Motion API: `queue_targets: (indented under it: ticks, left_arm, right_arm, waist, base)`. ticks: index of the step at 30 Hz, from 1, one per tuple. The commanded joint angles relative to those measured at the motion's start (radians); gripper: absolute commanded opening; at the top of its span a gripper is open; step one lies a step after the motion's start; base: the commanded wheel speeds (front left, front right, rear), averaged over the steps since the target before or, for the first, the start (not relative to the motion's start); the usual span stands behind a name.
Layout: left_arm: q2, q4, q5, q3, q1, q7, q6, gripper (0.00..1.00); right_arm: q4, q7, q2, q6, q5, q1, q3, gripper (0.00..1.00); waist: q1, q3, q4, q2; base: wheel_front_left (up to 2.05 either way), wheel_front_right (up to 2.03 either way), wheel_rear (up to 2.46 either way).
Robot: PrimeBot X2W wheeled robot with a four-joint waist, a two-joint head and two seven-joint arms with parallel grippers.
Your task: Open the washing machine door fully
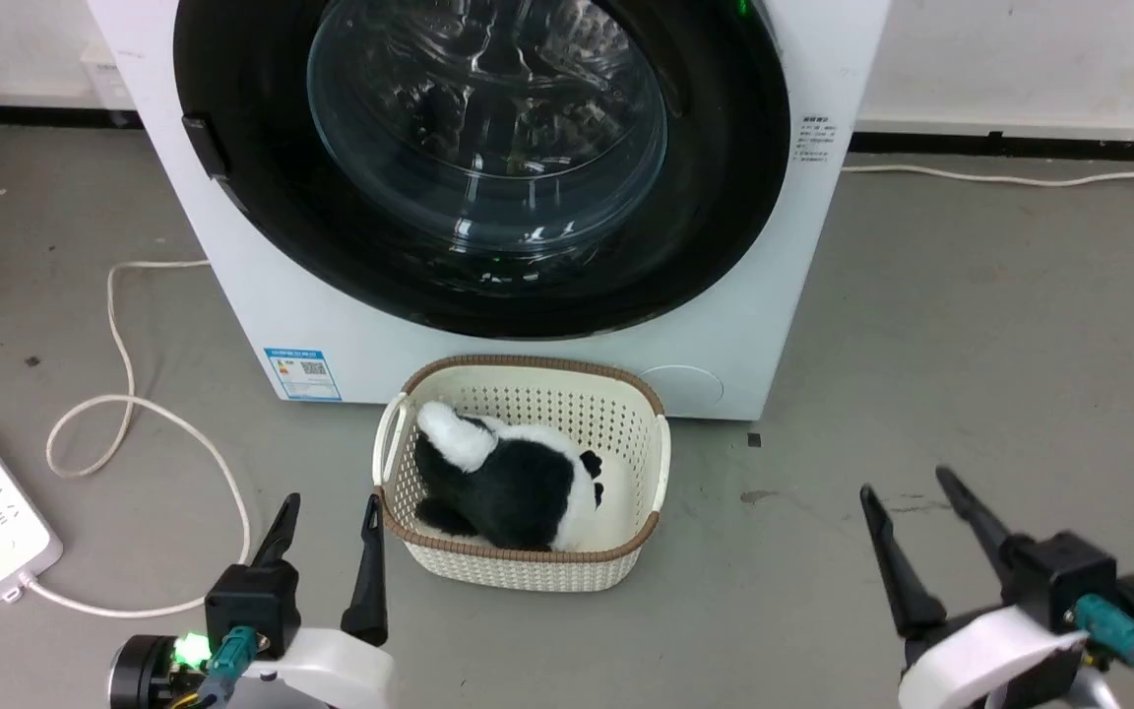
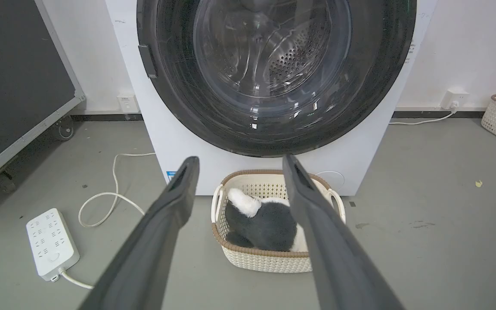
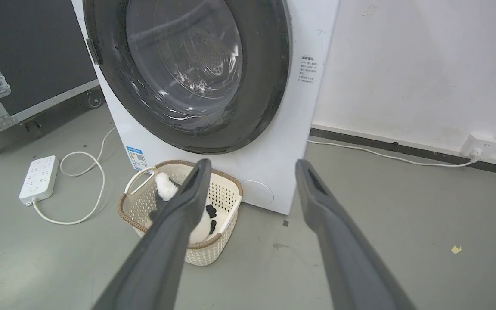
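While the left gripper (image 1: 331,502) and right gripper (image 1: 904,483) hang spread wide and empty, the door (image 1: 724,197) sits closed well beyond their fingertips, with a basket (image 1: 528,576) in between, nearer the left pair.

Diffuse, even indoor light fills all three views, bright, with soft-edged shadows. The glossy washing machine door (image 1: 481,167) catches white glints and curved reflections across its glass bowl. The basket (image 1: 528,573) casts only a faint shadow on the grey floor (image 1: 971,325). Both wrist views bow straight lines toward their edges, so the sides of the washing machine (image 2: 175,146) lean. Focus is soft on the gripper fingers in both wrist views.
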Motion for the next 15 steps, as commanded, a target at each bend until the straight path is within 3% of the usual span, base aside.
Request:
queue_targets:
  ticks: [1,15]
  left_arm:
    - [0.0,-0.004,-0.004,-0.006,-0.019,-0.01,0.006,1.0]
    - [0.0,-0.011,-0.02,-0.047,-0.062,-0.042,0.028,1.0]
  right_arm:
    - [-0.006,-0.009,-0.009,0.0,0.013,-0.03,0.002,1.0]
    - [-0.006,0.005,-0.065,0.0,0.096,-0.177,0.005,1.0]
  waist:
    - [0.0,0.008,0.002,-0.0001]
    - [0.0,0.082,0.029,-0.0001]
  base:
    - [0.0,0.0,0.0]
    - [0.0,0.0,0.0]
